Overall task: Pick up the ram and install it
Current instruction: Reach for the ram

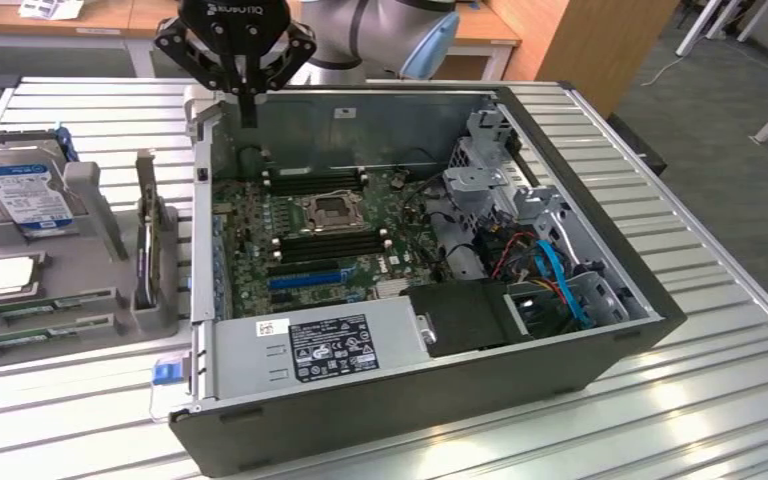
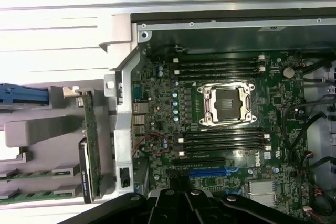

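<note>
Gripper [image 1: 245, 100] — fingers drawn together, nothing held, poised over the rear corner of the open computer case [image 1: 624, 330] at the exterior view's left. Motherboard [image 1: 357, 250] inside, its memory slots [image 2: 218, 66] bare. Ram [image 2: 92, 129] — green stick on edge in the grey holder [image 1: 91, 290] just beside the case, apart from the gripper.

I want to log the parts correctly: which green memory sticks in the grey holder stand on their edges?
Both sticks at the front of the holder stand on their long edges.
</note>
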`<state>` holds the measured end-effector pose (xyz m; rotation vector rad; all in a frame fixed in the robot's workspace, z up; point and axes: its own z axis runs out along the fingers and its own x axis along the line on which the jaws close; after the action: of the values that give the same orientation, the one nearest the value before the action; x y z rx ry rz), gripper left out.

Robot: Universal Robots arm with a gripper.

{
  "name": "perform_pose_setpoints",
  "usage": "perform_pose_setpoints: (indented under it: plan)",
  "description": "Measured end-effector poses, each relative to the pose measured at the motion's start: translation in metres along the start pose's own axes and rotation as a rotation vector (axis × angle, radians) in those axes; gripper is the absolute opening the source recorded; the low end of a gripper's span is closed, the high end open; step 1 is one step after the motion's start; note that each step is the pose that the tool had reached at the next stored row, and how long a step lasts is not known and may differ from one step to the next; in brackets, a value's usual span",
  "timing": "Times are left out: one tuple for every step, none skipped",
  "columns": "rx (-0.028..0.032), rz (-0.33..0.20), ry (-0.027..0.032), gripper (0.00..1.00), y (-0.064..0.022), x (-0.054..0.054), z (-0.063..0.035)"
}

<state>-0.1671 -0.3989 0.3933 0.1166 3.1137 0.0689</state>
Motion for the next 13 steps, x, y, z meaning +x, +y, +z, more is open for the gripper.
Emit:
perform_pose_setpoints:
  plan:
    - [0.0001,0.000,0.0000,0.10,-0.0001,0.001,-0.0001]
    - [0.0001,0.000,0.0000,0.10,-0.0002,0.003,-0.0001]
    - [0.0000,0.000,-0.0001,0.10,-0.0003,0.004,-0.0001]
    - [0.0000,0.000,-0.0001,0.10,-0.0004,0.005,-0.0001]
    - [0.0000,0.000,0.0000,0.10,-0.0005,0.006,-0.0002]
    - [0.0000,0.000,0.0000,0.10,-0.0006,0.008,-0.0002]
    - [0.0000,0.000,0.0000,0.10,-0.0007,0.009,-0.0002]
    - [0.0000,0.000,-0.0001,0.10,-0.0008,0.010,-0.0003]
    - [0.0000,0.000,-0.0001,0.10,-0.0008,0.012,-0.0003]
    - [0.0000,0.000,-0.0001,0.10,-0.0010,0.013,-0.0003]
    - [0.0000,0.000,-0.0001,0.10,-0.0010,0.014,-0.0003]
    - [0.0000,0.000,0.0000,0.10,-0.0011,0.015,-0.0004]
    - [0.0000,0.000,-0.0001,0.10,-0.0012,0.017,-0.0004]
